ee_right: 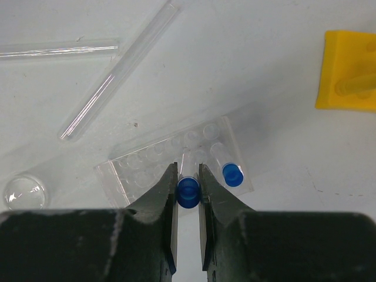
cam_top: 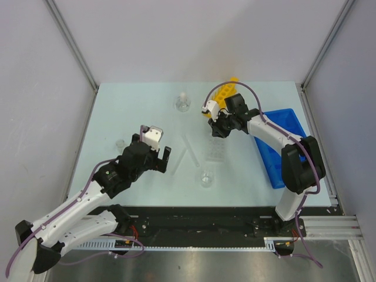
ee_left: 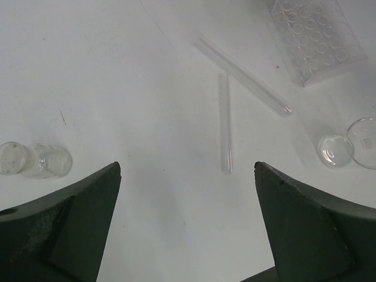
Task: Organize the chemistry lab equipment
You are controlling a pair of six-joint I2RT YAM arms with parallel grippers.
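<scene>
My right gripper is shut on a thin blue-capped tube, held upright just over the clear tray. A second blue-capped tube stands in the tray. In the top view the right gripper is between the yellow rack and the tray. My left gripper is open and empty above the table. Its jaws stand wide apart in the left wrist view, just short of a long clear tube. The flask with white stopper stands at the back. The beaker stands in front of the tray. The blue bin lies at the right.
Two long clear tubes lie left of the tray; the second one lies nearer the tray. A small clear vial stands upright at the left. The yellow rack's corner shows in the right wrist view.
</scene>
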